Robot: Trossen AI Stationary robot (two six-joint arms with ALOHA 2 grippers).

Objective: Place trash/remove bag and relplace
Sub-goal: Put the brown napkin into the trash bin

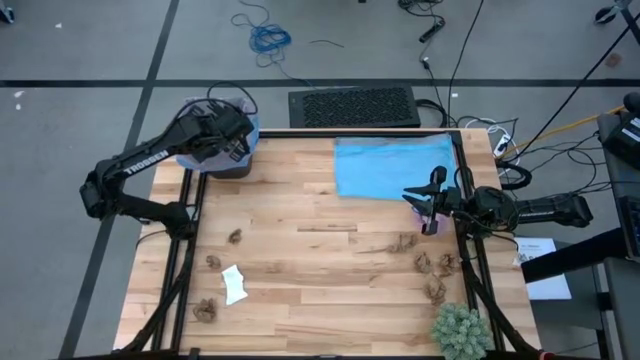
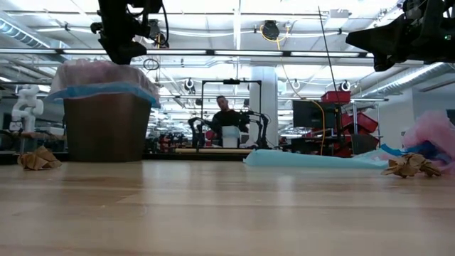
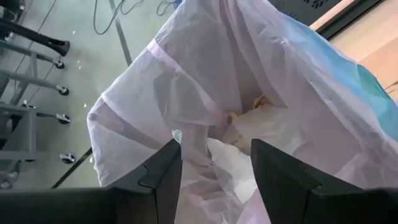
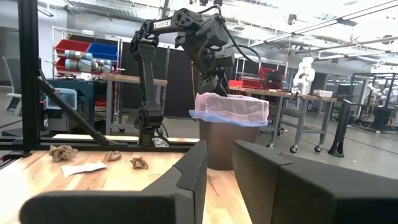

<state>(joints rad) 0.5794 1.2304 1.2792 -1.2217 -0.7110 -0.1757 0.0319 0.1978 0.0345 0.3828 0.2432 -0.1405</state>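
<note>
The brown bin [image 2: 99,128] stands at the table's far left corner, lined with the lavender-pink bag [image 3: 205,74] over a light blue rim layer [image 2: 106,90]. Paper wads [image 3: 261,118] lie inside it. My left gripper [image 3: 214,149] hangs open over the bin's mouth [image 1: 225,150], with the bag's inside and the paper wads in view between its fingers. My right gripper [image 4: 219,149] is open and holds nothing. It is raised near the table's right edge [image 1: 428,200], above a small pink heap [image 2: 430,135]. Brown wads [image 1: 235,237] and a white scrap [image 1: 234,285] lie on the table. My left gripper comes at the bin from above, pointing down, with the bag's inside in view between its open fingers. I cannot tell whether the fingers touch the plastic.
A light blue plastic bag [image 1: 395,165] lies flat on the far right of the table. More brown wads [image 1: 438,265] lie near the right edge, with a green spiky plant [image 1: 460,330] at the near right corner. A person sits in the room beyond [image 2: 226,117].
</note>
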